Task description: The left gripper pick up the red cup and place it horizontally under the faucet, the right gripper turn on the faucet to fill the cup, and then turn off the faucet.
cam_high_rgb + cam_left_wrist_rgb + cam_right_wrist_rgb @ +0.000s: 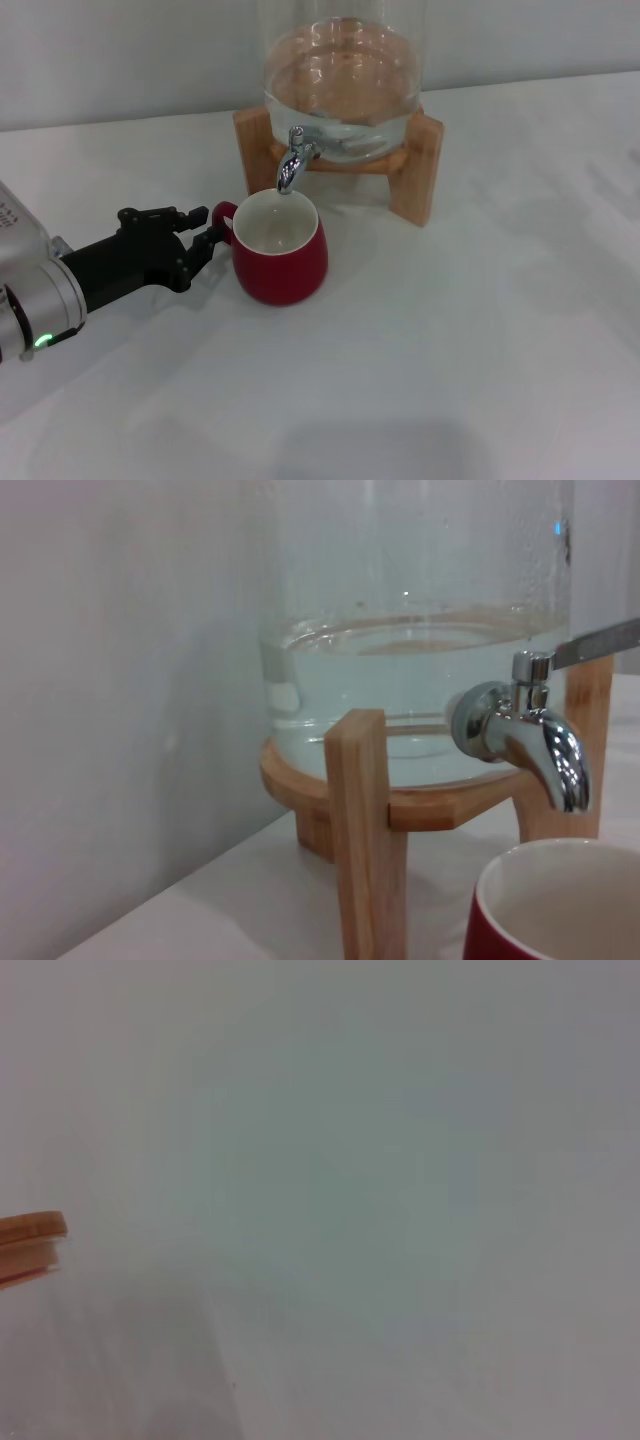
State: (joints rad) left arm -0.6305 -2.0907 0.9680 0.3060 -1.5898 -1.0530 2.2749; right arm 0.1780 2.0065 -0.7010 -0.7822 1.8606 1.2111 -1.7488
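the left pincer point(205, 240) is grasping the red cup point(281, 250) by its handle, the cup standing upright on the white surface point(450, 350) under the faucet point(292, 160).

Upright red cup point(280, 252) with a cream-white inside stands beneath the chrome faucet point(293, 160).

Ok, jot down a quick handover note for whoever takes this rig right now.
Left tool: at the red cup's handle, fingers around it.
Right tool: not in view.
Cup stands upright on the white table, mouth directly under the faucet spout, empty inside.
Done: cup placed under the faucet.
Left: right tool turns the faucet on, fills the cup, turns it off.
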